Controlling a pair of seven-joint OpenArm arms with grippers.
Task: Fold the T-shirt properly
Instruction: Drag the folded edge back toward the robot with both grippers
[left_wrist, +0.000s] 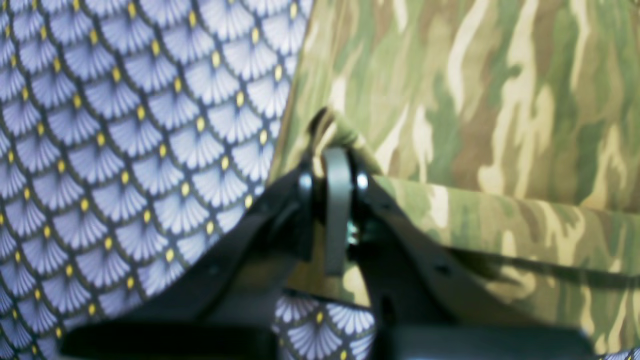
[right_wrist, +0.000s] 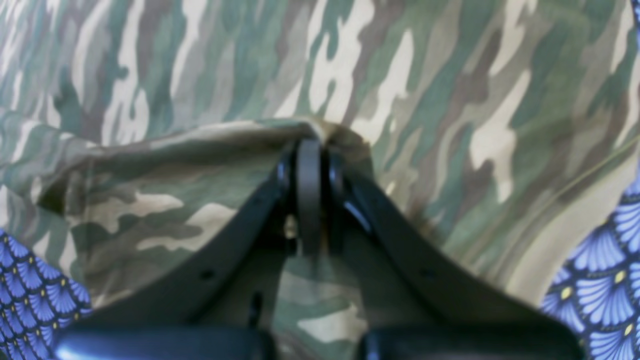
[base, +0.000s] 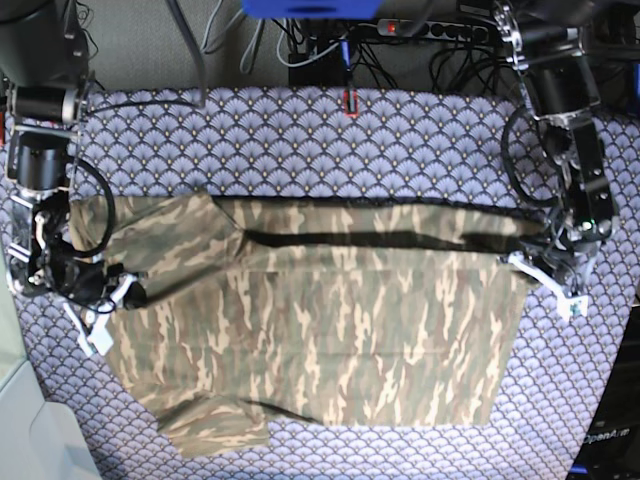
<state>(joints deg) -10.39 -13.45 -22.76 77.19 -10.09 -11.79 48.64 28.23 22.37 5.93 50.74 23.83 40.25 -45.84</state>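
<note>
With both grippers, left gripper (left_wrist: 336, 165) and right gripper (right_wrist: 310, 165), pinching opposite edges of the shirt (base: 330, 300) spread on the counter (base: 300, 130), they should lift evenly and keep the fold line taut

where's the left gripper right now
In the base view the left gripper is at the right side of the table, shut on the right edge of the T-shirt, which lies on the patterned cloth.
</note>
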